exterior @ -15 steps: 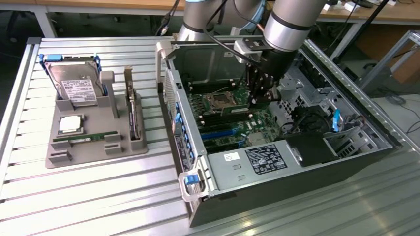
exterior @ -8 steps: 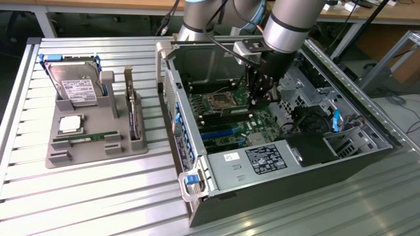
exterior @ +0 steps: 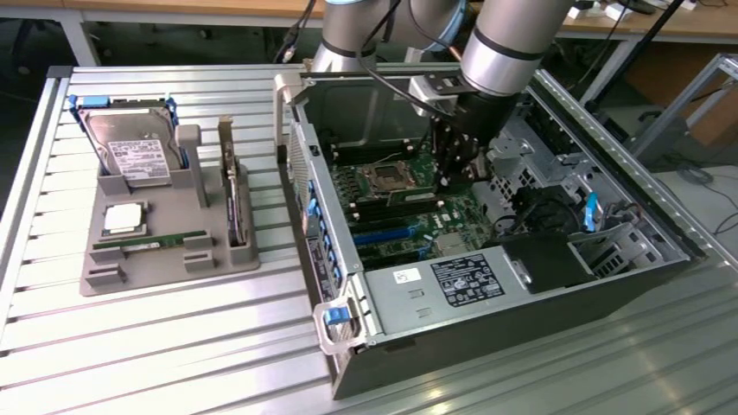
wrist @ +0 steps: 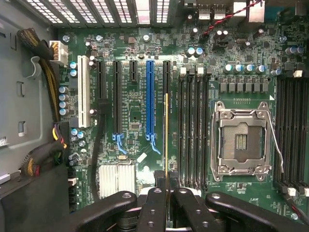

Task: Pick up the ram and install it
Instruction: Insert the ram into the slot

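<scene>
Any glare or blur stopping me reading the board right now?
Exterior view: ceiling light streaks the slatted table, while the case interior sits in shade. Wrist view: the motherboard is evenly lit and legible; the gripper is dark, holding the ram seen edge-on.

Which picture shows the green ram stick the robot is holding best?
The wrist view: the ram runs edge-on as a thin line from the shut gripper over the motherboard. In the exterior view, the ram is a small green strip below the gripper.
</scene>
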